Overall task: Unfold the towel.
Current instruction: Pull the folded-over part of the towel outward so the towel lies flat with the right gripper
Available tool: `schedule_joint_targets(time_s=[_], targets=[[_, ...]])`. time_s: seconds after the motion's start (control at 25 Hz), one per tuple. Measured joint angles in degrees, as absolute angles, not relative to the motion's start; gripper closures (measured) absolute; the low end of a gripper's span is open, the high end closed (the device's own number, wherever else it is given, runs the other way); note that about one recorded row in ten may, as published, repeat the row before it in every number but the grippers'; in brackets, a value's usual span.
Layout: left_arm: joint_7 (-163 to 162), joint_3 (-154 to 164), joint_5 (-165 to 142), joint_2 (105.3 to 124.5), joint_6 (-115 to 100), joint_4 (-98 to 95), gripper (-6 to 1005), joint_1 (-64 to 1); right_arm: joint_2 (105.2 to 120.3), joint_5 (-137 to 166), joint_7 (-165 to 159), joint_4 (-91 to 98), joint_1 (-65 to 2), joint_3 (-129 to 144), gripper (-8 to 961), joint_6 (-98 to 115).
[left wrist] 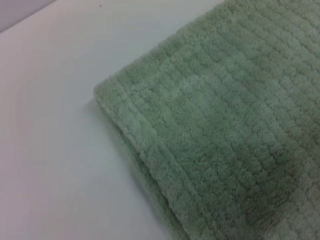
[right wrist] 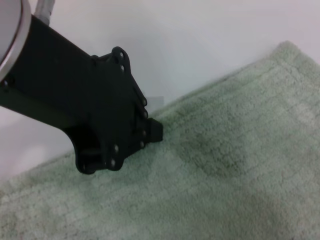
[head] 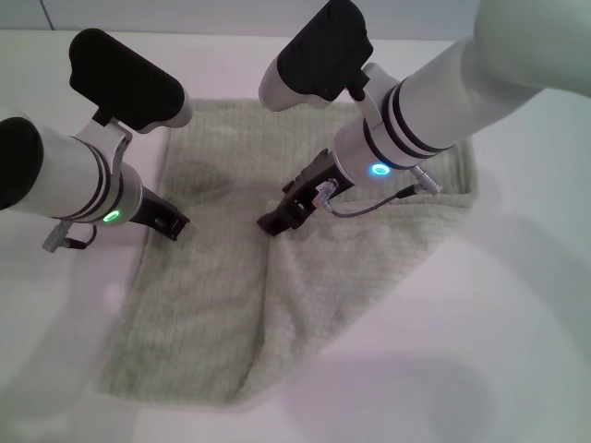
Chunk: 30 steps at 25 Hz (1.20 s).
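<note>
Plain white table (head: 517, 305) under soft light, faint shadows across its surface.

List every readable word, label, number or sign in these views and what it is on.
None: no readable text in any view.
The towel is plain ribbed cloth, with no tag showing.
The left tool and right tool carry no lettering, only unmarked glowing rings on the wrists.
</note>
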<state>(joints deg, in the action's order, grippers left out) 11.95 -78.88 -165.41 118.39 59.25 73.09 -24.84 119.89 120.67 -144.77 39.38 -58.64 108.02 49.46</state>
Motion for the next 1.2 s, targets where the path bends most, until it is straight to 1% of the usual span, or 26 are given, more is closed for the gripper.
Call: schedule_joint_targets(time_s=[0.24,0.36,0.48,0.56,0.6,0.64,0.8,1.0,1.08,1.2], targets=[[11.95,-78.96,-165.38,118.39,59.25,72.67,1000,-25.00,119.89,120.74,-144.73,40.23,-58.71,110.13,310,49.85],[11.95,-78.96,-165.37,118.39,59.25,72.62,1000,-25.00,119.89,120.90,-144.72,40.58,-58.71,110.71,553,49.89],[11.95,-78.96,-165.37,118.39,59.25,72.61,1000,-25.00,119.61,121.02,-144.85,44.27,-57.14,110.53,696,51.25],[11.99,-79.01,-165.34,118.31,59.25,72.43,1000,-24.99,119.03,123.16,-145.91,51.90,-53.82,108.71,791,55.32],[12.04,-79.01,-165.33,118.26,59.25,72.42,1000,-24.98,118.95,125.13,-146.87,56.63,-51.86,107.32,806,57.29],[12.07,-79.01,-165.33,118.24,59.25,72.41,1000,-24.97,119.21,132.00,-149.35,66.61,-47.57,104.31,821,61.05],[12.12,-79.12,-165.33,118.21,59.28,72.38,1000,-24.78,119.55,135.63,-150.69,73.01,-45.59,103.25,880,62.46],[12.12,-79.13,-165.33,118.21,59.28,72.38,1001,-24.68,119.48,136.19,-150.88,71.76,-44.70,102.21,954,62.89],[12.12,-79.06,-165.36,118.21,59.28,72.59,1001,-24.36,119.38,136.33,-150.74,73.53,-42.95,99.41,954,64.39],[12.12,-78.90,-165.42,118.22,59.29,72.78,1001,-24.22,119.34,136.62,-150.66,74.78,-42.17,97.57,955,65.89]])
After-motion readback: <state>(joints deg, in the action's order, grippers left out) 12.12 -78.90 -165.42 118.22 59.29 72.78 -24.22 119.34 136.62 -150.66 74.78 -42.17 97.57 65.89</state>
